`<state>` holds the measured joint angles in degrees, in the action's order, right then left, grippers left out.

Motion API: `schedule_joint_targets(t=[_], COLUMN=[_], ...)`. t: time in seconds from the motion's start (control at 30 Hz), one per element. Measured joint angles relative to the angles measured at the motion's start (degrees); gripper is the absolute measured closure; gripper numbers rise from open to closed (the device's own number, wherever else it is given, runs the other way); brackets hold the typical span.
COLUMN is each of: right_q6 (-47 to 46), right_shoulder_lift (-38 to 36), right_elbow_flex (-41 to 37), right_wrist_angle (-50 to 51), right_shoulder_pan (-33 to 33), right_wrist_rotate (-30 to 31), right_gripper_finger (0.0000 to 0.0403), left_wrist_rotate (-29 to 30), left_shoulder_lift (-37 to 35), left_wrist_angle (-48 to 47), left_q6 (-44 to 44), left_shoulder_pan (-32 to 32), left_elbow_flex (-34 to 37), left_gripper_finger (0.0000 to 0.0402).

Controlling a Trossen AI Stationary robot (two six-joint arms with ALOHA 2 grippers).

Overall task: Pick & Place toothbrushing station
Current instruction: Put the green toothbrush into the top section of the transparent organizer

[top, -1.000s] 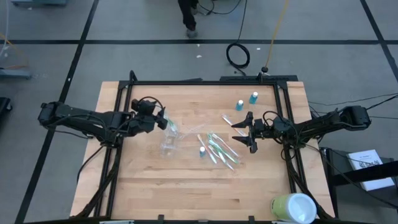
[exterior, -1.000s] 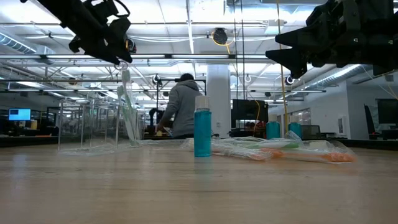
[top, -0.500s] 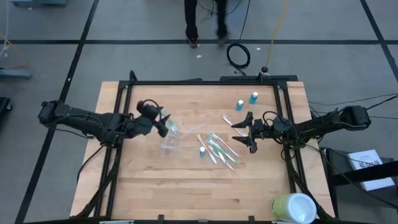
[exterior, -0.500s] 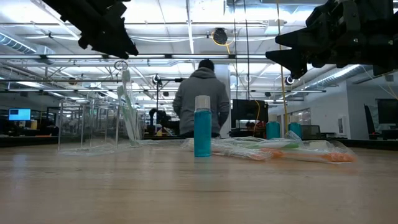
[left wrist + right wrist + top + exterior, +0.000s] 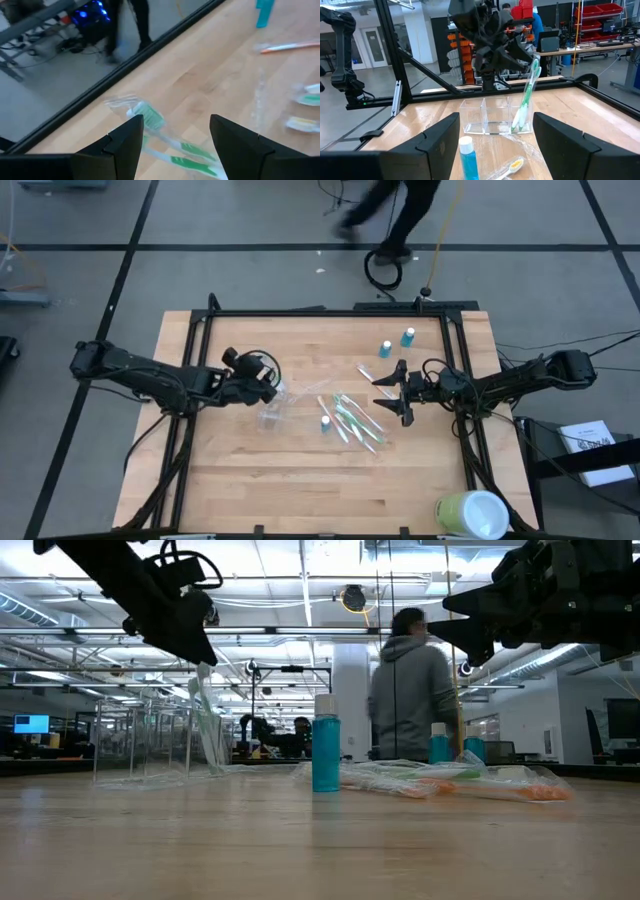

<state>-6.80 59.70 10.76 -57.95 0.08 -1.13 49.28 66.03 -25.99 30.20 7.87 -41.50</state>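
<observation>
A clear plastic holder with compartments (image 5: 270,414) stands on the table at centre left, also in the right wrist view (image 5: 485,117). Two white-and-green toothbrushes (image 5: 527,95) lean in it, heads up (image 5: 150,116). My left gripper (image 5: 268,385) is open just above their heads (image 5: 198,652); I cannot tell whether it touches them. More wrapped toothbrushes (image 5: 352,420) lie in a pile at the centre. One blue white-capped tube (image 5: 325,423) stands beside the pile, and two more (image 5: 385,348) stand near the far edge. My right gripper (image 5: 392,392) is open and empty above the table, right of the pile.
A large pale green-and-white cup (image 5: 475,515) stands at the near right corner. A black frame (image 5: 320,311) runs along the table's far and side edges. A person (image 5: 410,690) walks past behind the table. Bare wood lies along the near edge.
My left gripper has drifted a little toward the table's right and near edges and stays over the holder; it rose, then came down again toward the brush heads. The brushes stay leaning in the holder. The person behind the table has walked to the right.
</observation>
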Motion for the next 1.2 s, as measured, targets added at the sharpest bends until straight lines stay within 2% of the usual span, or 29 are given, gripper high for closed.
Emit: schedule_joint_targets(t=[0.87,1.2], right_q6=[0.0,0.0], right_shoulder_lift=[0.0,0.0], right_elbow_flex=[0.0,0.0], right_wrist_angle=[0.1,0.9], right_shoulder_pan=[0.0,0.0], right_wrist_rotate=[0.0,0.0], right_gripper_finger=[0.0156,0.0156], left_wrist_rotate=[0.3,0.3], left_shoulder_lift=[1.1,-3.9], left_wrist_angle=[-1.0,-0.9], left_q6=[-0.2,-1.4], left_shoulder_pan=[-3.8,-2.6], left_elbow_flex=[0.0,0.0], left_gripper_finger=[0.017,0.017])
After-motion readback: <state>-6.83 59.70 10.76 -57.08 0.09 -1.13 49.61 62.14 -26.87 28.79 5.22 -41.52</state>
